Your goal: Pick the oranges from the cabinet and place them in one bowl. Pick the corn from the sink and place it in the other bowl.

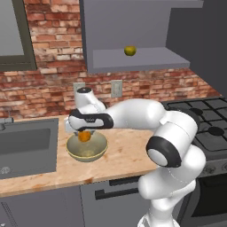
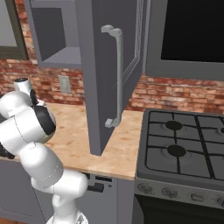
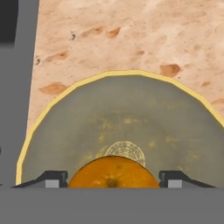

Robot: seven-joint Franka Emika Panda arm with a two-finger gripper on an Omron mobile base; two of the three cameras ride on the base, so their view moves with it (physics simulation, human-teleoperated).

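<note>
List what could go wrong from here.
1. The gripper holds the orange above the bowl; let go from this height, it may bounce out.
2. The second fruit sits on the cabinet shelf; a clumsy reach might knock it off.
3. The open cabinet door could block the arm.

No text, label, brand, number or sign can be read on anything here.
</note>
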